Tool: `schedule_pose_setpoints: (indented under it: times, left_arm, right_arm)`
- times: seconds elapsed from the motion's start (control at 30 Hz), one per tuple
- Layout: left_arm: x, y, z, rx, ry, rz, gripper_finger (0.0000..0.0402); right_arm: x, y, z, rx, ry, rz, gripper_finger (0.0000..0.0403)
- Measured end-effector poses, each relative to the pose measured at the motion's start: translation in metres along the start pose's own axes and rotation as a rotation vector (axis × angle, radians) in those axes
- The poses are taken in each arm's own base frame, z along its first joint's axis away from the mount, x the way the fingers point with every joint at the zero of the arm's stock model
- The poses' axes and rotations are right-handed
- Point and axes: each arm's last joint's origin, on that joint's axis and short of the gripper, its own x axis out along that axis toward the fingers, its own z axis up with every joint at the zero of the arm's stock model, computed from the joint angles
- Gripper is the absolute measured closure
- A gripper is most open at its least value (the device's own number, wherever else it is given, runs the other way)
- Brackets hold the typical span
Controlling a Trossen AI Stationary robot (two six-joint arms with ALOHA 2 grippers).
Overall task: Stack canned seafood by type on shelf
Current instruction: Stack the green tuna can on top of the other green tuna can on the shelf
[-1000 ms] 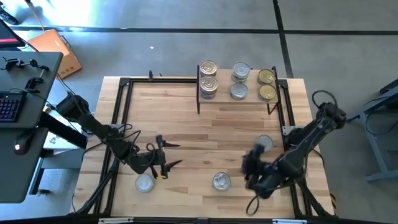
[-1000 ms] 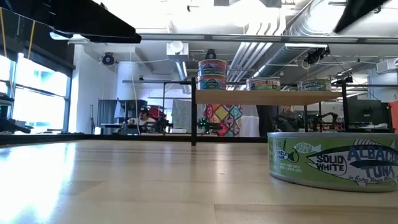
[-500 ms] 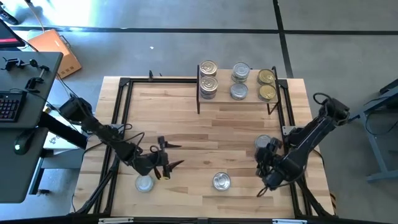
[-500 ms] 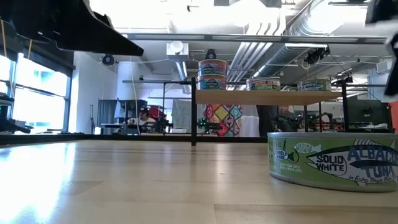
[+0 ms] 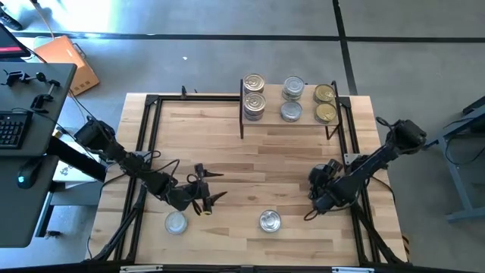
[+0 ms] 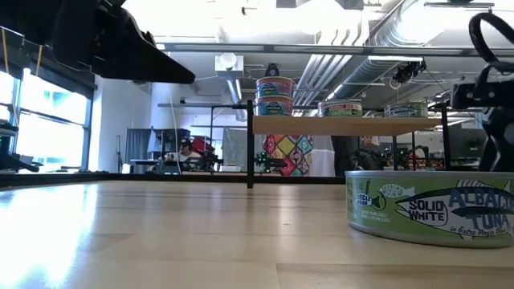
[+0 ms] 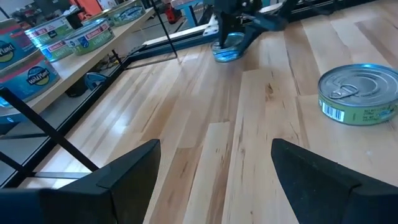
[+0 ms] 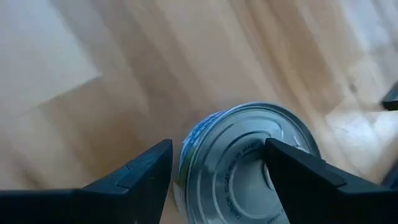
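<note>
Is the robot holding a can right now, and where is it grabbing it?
Nothing is held yet. The right end effector is over a short round silver tin, off to one side, fingers apart; the left end effector is open, empty.

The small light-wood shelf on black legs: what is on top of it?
The shelf holds round metal tins in three groups: silver left and middle, gold-toned tins right. The level view shows the left pile two high; tins underneath are covered from above.

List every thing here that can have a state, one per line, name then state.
left gripper: open, empty, above the table.
right gripper: fingers off-centre over the blue-label tin, not closed on it.
green-label tin: upright on the table, sealed.
near-left tin: upright on the table, untouched.
shelf: holds six tins in three types.
</note>
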Motion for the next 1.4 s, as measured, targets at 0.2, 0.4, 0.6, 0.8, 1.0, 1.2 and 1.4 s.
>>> schedule_pose_setpoints:
  times: [0.2, 0.4, 0.6, 0.8, 1.0, 1.2, 1.4]
  left_arm:
    - [0.0, -0.001, 0.0, -0.001, 0.001, -0.024, 0.0104]
    - [0.0, -0.001, 0.0, -0.001, 0.001, -0.026, 0.0104]
    - [0.0, -0.001, 0.0, -0.001, 0.0, -0.026, 0.0104]
    - [0.0, -0.001, 0.0, -0.003, -0.002, -0.026, 0.0104]
    - [0.0, -0.001, 0.0, -0.004, -0.002, -0.026, 0.0104]
    - [0.0, -0.001, 0.0, -0.004, -0.002, -0.026, 0.0104]
    - [0.003, -0.004, -0.003, 0.027, 0.0, -0.026, 0.0104]
  right_arm:
    - [0.014, -0.008, -0.012, -0.016, -0.037, -0.031, 0.0185]
    - [0.012, -0.005, -0.015, -0.036, -0.069, -0.015, 0.023]
    - [0.004, 0.002, -0.01, -0.052, -0.082, 0.025, 0.0301]
    - [-0.006, 0.012, -0.002, -0.08, -0.082, 0.091, 0.0379]
    - [-0.016, 0.022, 0.006, -0.094, -0.081, 0.173, 0.0396]
    - [-0.022, 0.037, 0.014, -0.134, -0.153, 0.304, 0.0402]
    - [-0.028, 0.049, 0.028, -0.15, -0.306, 0.396, 0.0402]
